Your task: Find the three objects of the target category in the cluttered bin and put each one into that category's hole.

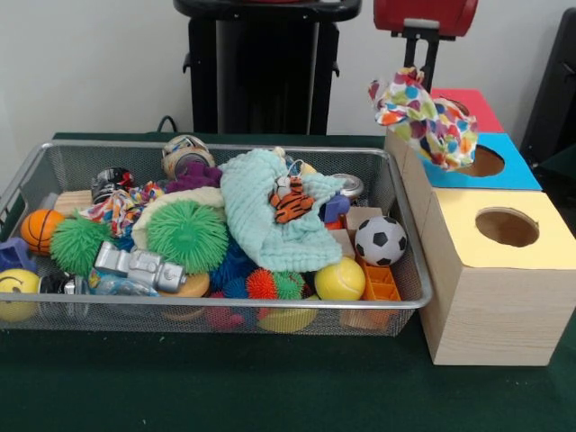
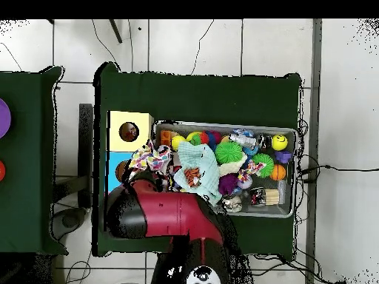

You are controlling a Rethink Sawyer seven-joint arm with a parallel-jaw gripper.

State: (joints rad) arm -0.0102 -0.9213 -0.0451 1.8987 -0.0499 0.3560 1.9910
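Hand (image 1: 416,70) at upper right of front view, closed on one dotted fabric piece (image 1: 427,121), which hangs in the air above the boxes, right of the bin (image 1: 409,292). The piece sits roughly over the blue-topped box (image 1: 513,173), i.e. not yet over the target hole (image 1: 507,227) in the yellow-topped box (image 1: 504,279) at lower right.

Doing the step well, IMO: shift the piece toward frame bottom until it's centred over the yellow hole, lower so the dangling cloth enters the opening first, then release. It's floppy and wide, so an edge could catch on the rim or drape over the lid. Don't drop early, since the blue box's hole (image 1: 481,162) is right under it.

A second dotted piece (image 1: 121,209) lies at left of the bin, partly under other toys. Third one I can't pick out.

Other stuff in the bin: mint-green cloth (image 1: 270,220) w/ a small tiger toy (image 1: 290,200) on it, spiky green ball (image 1: 186,236), soccer ball (image 1: 381,240), yellow ball (image 1: 339,280), orange basketball (image 1: 40,229). Red-topped box (image 1: 468,106) behind the blue one. Green counter (image 1: 225,387) under everything.
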